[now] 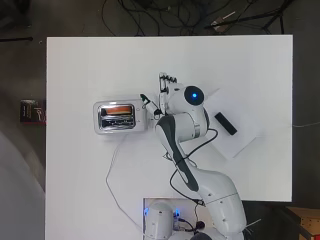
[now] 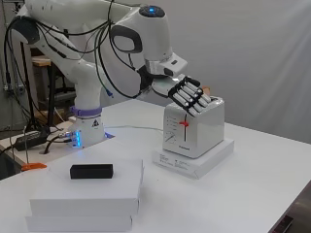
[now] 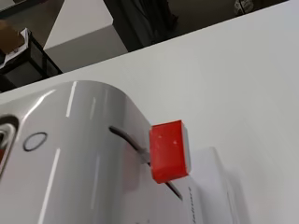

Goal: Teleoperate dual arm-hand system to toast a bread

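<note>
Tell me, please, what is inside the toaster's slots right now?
The toaster holds a browned bread slice in one slot; the other slot's depth is hidden by reflections.

The arm (image 2: 82,63) is showing glossy white rounded shells with dark grey joint inserts, and a blue light (image 2: 151,9) is glowing on its wrist cap. Black cables (image 2: 104,53) are looping along it. A purple band (image 2: 86,112) is ringing its base, where blue lights are shining. The hand (image 2: 188,95) is wearing black fingers with white segments.
</note>
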Controlling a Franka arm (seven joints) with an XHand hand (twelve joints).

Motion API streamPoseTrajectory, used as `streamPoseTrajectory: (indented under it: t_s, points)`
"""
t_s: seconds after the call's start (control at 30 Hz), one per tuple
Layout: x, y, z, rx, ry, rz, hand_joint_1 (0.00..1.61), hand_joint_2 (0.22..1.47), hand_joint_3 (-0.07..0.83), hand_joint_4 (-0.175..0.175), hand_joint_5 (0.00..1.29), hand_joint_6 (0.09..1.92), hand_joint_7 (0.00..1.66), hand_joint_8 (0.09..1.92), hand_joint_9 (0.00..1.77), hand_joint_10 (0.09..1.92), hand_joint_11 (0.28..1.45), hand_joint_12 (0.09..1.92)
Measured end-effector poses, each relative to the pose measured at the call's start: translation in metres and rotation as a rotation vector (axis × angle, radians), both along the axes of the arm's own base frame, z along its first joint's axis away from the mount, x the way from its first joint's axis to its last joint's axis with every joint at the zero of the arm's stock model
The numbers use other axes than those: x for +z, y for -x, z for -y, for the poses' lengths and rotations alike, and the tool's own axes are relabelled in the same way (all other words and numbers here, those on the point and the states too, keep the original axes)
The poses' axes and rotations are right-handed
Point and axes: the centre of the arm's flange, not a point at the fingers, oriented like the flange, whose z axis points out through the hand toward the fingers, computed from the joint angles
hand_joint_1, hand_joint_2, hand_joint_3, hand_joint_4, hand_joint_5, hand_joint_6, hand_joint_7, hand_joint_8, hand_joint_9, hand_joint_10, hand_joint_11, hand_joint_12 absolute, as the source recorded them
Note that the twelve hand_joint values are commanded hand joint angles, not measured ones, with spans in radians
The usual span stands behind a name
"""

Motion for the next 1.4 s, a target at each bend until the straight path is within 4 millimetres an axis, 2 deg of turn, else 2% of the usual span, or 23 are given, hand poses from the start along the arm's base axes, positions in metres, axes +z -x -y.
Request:
streamPoseTrajectory:
  t_s: [0.07, 0.13, 0.27, 0.4, 0.53, 0.63, 0.7, 0.97, 1.1, 1.13, 1.2, 1.23, 1.27, 1.33, 1.4]
  points:
    - [-0.024, -0.002, 0.017, -0.025, 0.011, -0.033, 0.12, 1.0, 0.006, -0.075, 0.19, 0.09, 0.29, 0.09, 0.42, 0.09, 0.42, 0.09]
    - [-0.05, 0.0, 0.025, -0.031, 0.012, -0.082, 0.12, 1.0, 0.002, -0.077, 0.21, 0.09, 0.31, 0.09, 0.45, 0.09, 0.42, 0.09]
    - [-0.091, 0.003, 0.036, -0.057, -0.024, -0.128, 0.12, 1.0, 0.001, -0.052, 0.28, 0.09, 0.35, 0.09, 0.51, 0.09, 0.46, 0.09]
    - [-0.11, 0.008, 0.026, -0.065, -0.082, -0.16, 0.11, 1.0, -0.001, -0.034, 0.28, 0.09, 0.33, 0.09, 0.52, 0.09, 0.48, 0.09]
    - [-0.132, 0.011, 0.02, -0.037, -0.062, -0.189, 0.11, 1.0, -0.001, -0.027, 0.23, 0.09, 0.27, 0.09, 0.47, 0.09, 0.47, 0.09]
    - [-0.141, 0.014, 0.016, -0.036, -0.049, -0.208, 0.13, 0.99, -0.002, -0.021, 0.19, 0.09, 0.25, 0.09, 0.44, 0.09, 0.46, 0.09]
    - [-0.15, 0.016, 0.019, -0.048, -0.054, -0.225, 0.13, 0.99, -0.001, -0.015, 0.18, 0.09, 0.24, 0.09, 0.41, 0.09, 0.45, 0.09]
    - [-0.207, 0.039, 0.039, -0.132, -0.102, -0.316, 0.15, 1.0, 0.0, 0.003, 0.14, 0.09, 0.18, 0.09, 0.31, 0.09, 0.41, 0.09]
    - [-0.234, 0.047, 0.037, -0.157, -0.1, -0.341, 0.14, 1.0, 0.0, 0.013, 0.14, 0.09, 0.18, 0.09, 0.3, 0.09, 0.43, 0.09]
    - [-0.238, 0.047, 0.035, -0.154, -0.097, -0.344, 0.09, 1.01, 0.006, 0.02, 0.13, 0.09, 0.18, 0.09, 0.3, 0.09, 0.43, 0.09]
    - [-0.238, 0.048, 0.033, -0.159, -0.095, -0.347, 0.02, 1.03, 0.011, 0.032, 0.13, 0.09, 0.19, 0.09, 0.32, 0.09, 0.44, 0.09]
    - [-0.233, 0.047, 0.033, -0.161, -0.095, -0.342, 0.01, 1.04, 0.008, 0.036, 0.15, 0.09, 0.22, 0.09, 0.36, 0.09, 0.46, 0.09]
    - [-0.223, 0.045, 0.031, -0.154, -0.094, -0.322, 0.0, 1.04, 0.005, 0.026, 0.17, 0.09, 0.24, 0.09, 0.4, 0.09, 0.47, 0.09]
    - [-0.186, 0.034, 0.02, -0.115, -0.078, -0.245, 0.0, 1.04, 0.001, -0.018, 0.18, 0.09, 0.25, 0.09, 0.41, 0.09, 0.47, 0.09]
    - [-0.136, 0.019, 0.003, -0.061, -0.042, -0.156, 0.01, 1.04, 0.0, -0.038, 0.2, 0.09, 0.25, 0.09, 0.39, 0.09, 0.46, 0.09]
